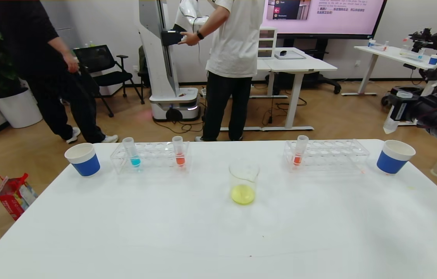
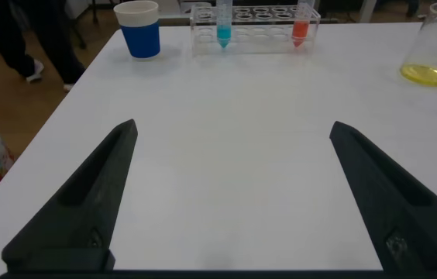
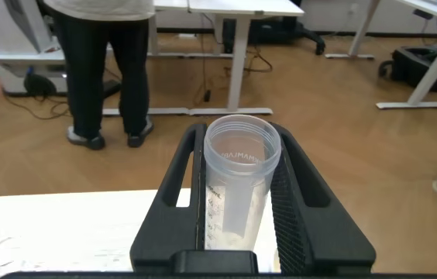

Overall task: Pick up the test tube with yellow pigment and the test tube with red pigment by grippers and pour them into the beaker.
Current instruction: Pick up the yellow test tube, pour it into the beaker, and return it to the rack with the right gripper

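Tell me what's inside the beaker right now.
The beaker holds a shallow pool of yellow liquid at its bottom; above that it looks empty. No red shows in it. The glass is clear, so nothing inside is hidden.

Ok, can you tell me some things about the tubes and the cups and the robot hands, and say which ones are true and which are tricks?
1. The beaker has yellow liquid in the bottom. True.
2. The right gripper is empty. False: it is shut on a clear tube, the emptied test tube with yellow pigment, held off to the right of the table.
3. The left rack holds a cyan tube and a red tube. True.
4. The left gripper is holding a red tube. False: it is open and empty above the table.
5. The right rack holds a test tube with red pigment. True.
6. Both paper cups are red. False: the left cup and right cup are blue and white.
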`<move>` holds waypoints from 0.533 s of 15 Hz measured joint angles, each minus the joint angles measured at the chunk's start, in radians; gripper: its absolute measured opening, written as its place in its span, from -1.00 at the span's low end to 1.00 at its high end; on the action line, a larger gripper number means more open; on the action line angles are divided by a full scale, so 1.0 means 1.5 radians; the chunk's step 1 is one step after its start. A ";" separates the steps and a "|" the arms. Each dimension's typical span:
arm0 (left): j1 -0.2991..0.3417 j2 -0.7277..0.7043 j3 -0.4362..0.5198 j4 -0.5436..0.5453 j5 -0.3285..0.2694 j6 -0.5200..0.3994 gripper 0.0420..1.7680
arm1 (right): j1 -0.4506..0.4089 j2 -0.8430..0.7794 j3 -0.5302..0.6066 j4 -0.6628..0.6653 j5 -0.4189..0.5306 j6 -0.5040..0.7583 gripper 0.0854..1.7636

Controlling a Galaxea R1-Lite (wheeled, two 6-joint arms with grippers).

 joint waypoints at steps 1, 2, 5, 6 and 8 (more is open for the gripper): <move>0.000 0.000 0.000 0.000 0.000 0.000 0.96 | -0.014 0.012 -0.008 -0.001 0.000 -0.001 -0.51; 0.000 0.000 0.000 0.000 0.000 0.000 0.96 | -0.025 0.026 -0.017 -0.003 -0.001 -0.001 -0.51; 0.000 0.000 0.000 0.000 0.000 0.000 0.96 | -0.053 0.073 -0.050 -0.005 -0.004 -0.003 -0.51; 0.000 0.000 0.000 0.000 0.000 0.000 0.96 | -0.060 0.089 -0.062 -0.005 -0.004 -0.003 -0.51; 0.000 0.000 0.000 0.000 0.000 0.000 0.96 | -0.071 0.121 -0.088 -0.006 -0.005 -0.003 -0.51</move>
